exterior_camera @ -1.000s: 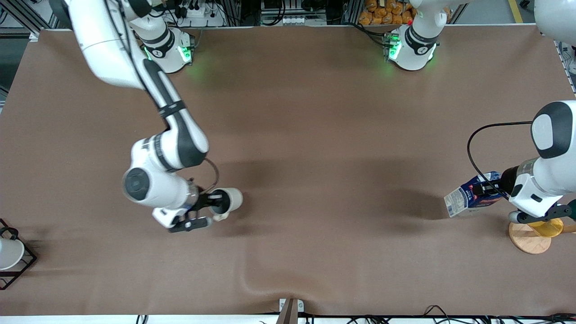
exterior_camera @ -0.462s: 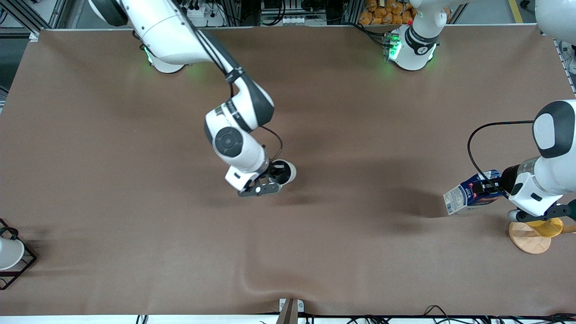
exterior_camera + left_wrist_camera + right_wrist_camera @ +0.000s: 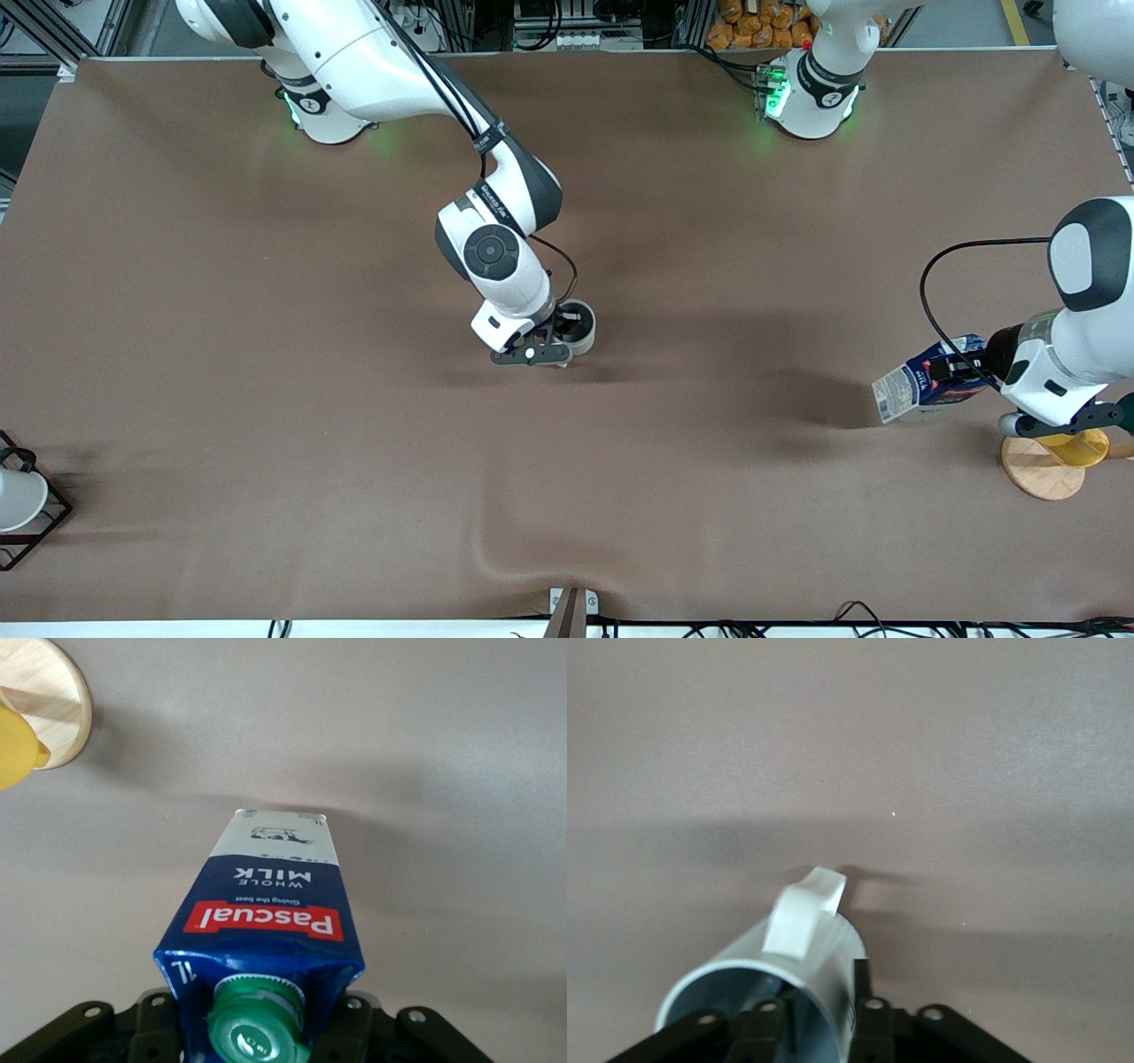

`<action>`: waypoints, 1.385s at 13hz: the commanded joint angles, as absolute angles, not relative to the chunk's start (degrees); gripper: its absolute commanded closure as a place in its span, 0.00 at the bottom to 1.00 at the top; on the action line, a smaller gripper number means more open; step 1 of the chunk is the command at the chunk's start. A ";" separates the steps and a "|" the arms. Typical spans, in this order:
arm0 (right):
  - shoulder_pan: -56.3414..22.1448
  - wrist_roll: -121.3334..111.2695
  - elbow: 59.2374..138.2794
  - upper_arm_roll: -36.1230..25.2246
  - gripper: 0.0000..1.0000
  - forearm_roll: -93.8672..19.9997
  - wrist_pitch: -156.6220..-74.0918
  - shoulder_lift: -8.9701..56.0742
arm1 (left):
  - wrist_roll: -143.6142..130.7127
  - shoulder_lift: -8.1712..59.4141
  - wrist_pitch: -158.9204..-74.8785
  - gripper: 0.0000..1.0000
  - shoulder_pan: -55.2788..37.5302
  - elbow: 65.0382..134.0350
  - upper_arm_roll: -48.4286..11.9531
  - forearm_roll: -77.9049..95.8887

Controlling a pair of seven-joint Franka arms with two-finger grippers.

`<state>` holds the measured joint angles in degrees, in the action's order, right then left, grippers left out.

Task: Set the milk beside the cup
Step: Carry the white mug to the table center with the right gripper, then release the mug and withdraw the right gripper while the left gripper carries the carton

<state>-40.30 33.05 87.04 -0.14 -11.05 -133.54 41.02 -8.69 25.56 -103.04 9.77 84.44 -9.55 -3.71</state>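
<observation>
The cup (image 3: 582,322), an off-white mug with a grey inside, stands on the brown table near its middle. My right gripper (image 3: 565,335) is down at its rim, one finger inside and one outside the wall. In the right wrist view the cup (image 3: 824,948) shows its handle, and the right gripper (image 3: 824,1010) is open, with a small gap beside the inner finger. The milk (image 3: 921,387) is a dark blue carton, held tilted over the table at the left arm's end. My left gripper (image 3: 964,372) is shut on its top by the green cap (image 3: 257,1028).
A yellow cup (image 3: 1076,447) on a wooden disc (image 3: 1038,477) stands under the left wrist, nearer the front camera than the milk. A white cup in a black wire rack (image 3: 22,505) sits at the table's edge at the right arm's end.
The right arm has carried the cup from the right arm's end to the table's middle and set it upright; its fingers have eased apart. The left arm and the milk have not moved.
</observation>
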 commanded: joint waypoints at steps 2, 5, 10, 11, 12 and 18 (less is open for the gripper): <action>-39.91 34.72 86.66 -0.97 0.00 -10.11 -133.33 39.47 | -7.38 24.52 -101.87 0.45 10.11 84.55 -9.93 -1.42; -37.45 33.93 86.57 -5.34 0.00 -10.11 -131.32 35.08 | -8.61 21.11 -100.12 0.44 9.75 85.25 -11.68 1.75; -31.48 14.90 86.49 -16.06 0.00 -10.19 -118.24 29.89 | -26.15 18.72 -94.39 0.44 9.32 85.25 -26.15 2.02; -29.81 10.59 86.66 -17.74 0.00 -10.20 -116.82 29.19 | -30.54 19.16 -94.39 0.44 8.62 85.25 -30.19 1.76; -27.45 5.85 86.83 -18.62 0.00 -10.20 -115.68 28.48 | -35.20 19.42 -94.48 0.44 6.18 85.25 -33.19 1.41; -13.90 -15.18 92.70 -18.72 0.00 -10.20 -112.41 21.47 | -50.00 31.00 -98.69 0.45 -19.04 77.63 -30.34 1.41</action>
